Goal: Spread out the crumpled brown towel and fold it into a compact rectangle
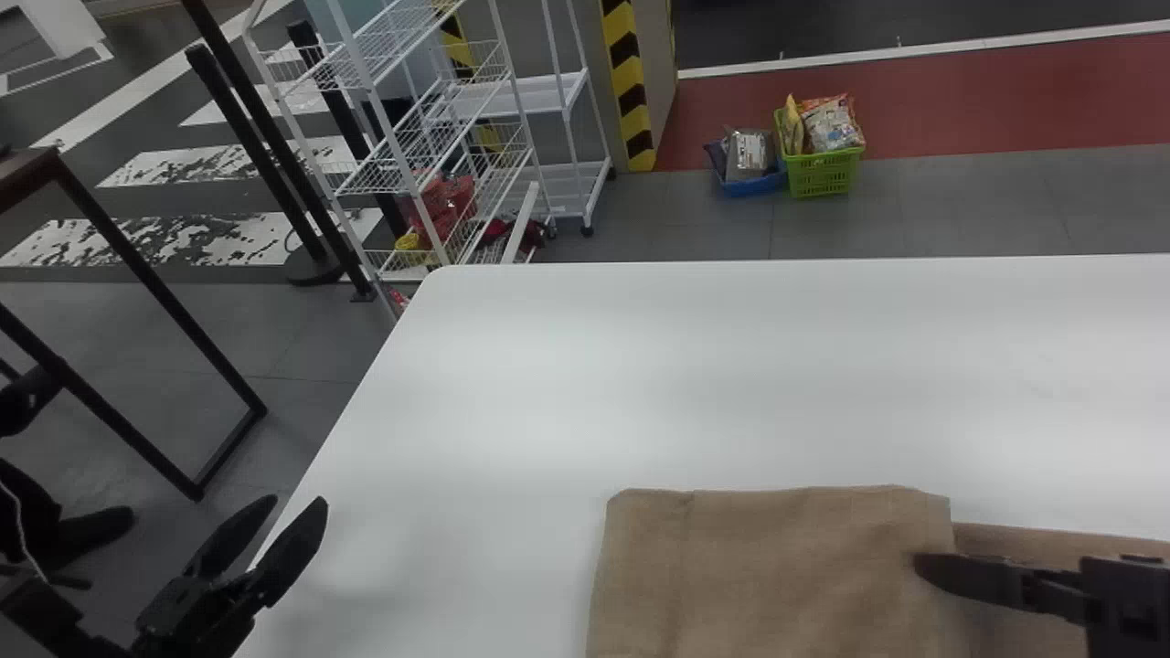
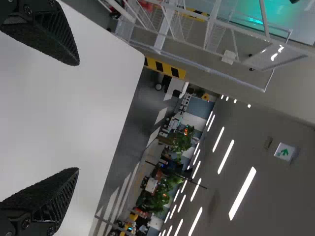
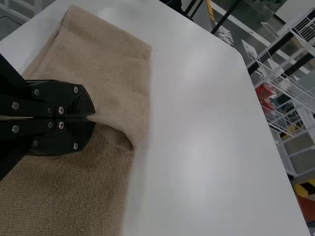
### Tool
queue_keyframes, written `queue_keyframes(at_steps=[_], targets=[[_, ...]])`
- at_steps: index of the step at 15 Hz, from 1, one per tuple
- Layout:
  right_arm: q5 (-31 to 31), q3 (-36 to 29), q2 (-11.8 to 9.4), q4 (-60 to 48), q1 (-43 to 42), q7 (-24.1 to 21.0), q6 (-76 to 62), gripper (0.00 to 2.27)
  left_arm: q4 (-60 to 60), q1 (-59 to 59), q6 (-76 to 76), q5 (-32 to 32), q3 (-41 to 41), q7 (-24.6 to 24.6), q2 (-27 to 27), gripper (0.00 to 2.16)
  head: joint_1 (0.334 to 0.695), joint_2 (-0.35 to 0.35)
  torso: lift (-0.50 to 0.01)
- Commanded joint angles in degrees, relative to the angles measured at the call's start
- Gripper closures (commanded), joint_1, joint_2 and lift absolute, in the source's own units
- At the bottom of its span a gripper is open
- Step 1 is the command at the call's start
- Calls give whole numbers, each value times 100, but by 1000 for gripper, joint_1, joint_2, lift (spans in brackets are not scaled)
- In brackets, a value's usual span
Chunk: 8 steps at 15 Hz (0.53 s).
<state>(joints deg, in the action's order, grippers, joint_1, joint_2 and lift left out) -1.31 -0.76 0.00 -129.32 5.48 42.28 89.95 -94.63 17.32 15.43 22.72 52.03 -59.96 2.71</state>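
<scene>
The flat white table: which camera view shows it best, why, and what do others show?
The head view: there the table shows its far edge, left edge and rounded corner. The left wrist view shows a corner; the right wrist view, a corner and the brown cloth towel on top.

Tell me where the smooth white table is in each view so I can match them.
Head view: the table spans the lower right, beneath the brown cloth towel.
Left wrist view: between the open fingers of the black left gripper.
Right wrist view: under and beyond the towel.
Shared landmark: yellow-and-black striped pillar past its far edge.
</scene>
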Motion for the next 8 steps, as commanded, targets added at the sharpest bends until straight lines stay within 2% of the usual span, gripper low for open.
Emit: queue_keyframes(at_steps=[1, 8], targets=[[-98, -144, 5, -76, -30, 0, 13, 1504, 6, -9, 0, -13, -17, 2, 2, 36, 695, 350, -127], [-396, -864, 5, -797, 287, 158, 13, 1504, 6, -9, 0, -22, -79, 2, 10, 36, 695, 350, -127]])
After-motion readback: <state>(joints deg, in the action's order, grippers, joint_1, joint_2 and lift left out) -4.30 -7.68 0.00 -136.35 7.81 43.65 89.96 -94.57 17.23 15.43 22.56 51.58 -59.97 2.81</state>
